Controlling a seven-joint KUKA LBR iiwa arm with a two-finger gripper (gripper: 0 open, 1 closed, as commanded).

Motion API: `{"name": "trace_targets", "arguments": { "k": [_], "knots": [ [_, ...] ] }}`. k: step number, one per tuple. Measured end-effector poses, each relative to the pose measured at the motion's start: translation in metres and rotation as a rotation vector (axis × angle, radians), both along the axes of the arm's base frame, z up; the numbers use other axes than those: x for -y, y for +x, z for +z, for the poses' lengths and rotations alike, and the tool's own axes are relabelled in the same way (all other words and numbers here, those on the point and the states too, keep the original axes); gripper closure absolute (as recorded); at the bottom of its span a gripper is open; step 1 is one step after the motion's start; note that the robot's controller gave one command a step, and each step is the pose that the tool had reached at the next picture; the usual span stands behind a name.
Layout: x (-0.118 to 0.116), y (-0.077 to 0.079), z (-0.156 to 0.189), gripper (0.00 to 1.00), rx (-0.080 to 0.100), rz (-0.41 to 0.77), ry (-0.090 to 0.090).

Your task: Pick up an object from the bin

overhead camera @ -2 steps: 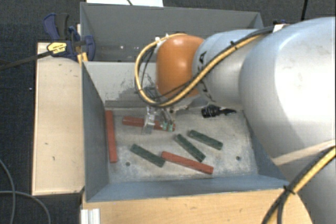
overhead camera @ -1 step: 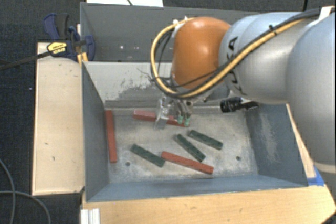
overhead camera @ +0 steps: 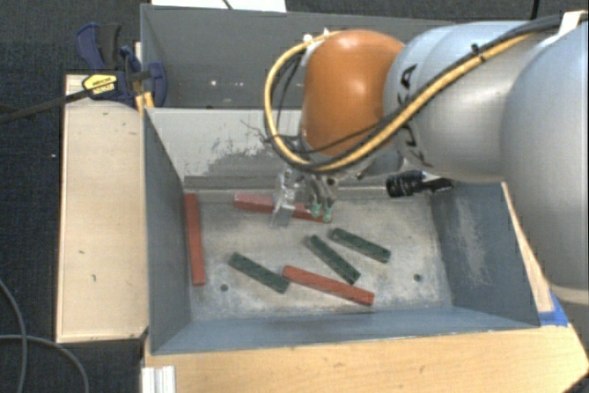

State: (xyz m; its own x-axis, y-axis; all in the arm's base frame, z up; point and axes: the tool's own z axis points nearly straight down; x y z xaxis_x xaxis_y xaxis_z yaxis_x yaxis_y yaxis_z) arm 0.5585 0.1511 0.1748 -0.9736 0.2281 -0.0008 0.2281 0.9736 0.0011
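Your gripper (overhead camera: 300,203) hangs straight down over the red bar (overhead camera: 248,203) by the bin's (overhead camera: 170,225) back wall, likely because the wall blocks other approaches; how far open it is I cannot tell.

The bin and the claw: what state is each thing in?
Claw: low at the back of the bin.
Back red stick: lying flat, partly under the claw.
Left red stick: lying along the left wall.
Front red stick: lying flat, slanted.
Left green stick: lying flat.
Middle green stick: lying flat.
Right green stick: lying flat.
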Motion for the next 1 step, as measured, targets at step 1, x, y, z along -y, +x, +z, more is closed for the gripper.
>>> {"name": "trace_targets", "arguments": {
  "k": [1],
  "knots": [
    [0.0270, -0.0259, 0.0775, 1.00, 0.001, 0.023, 0.000]
  ]
}}
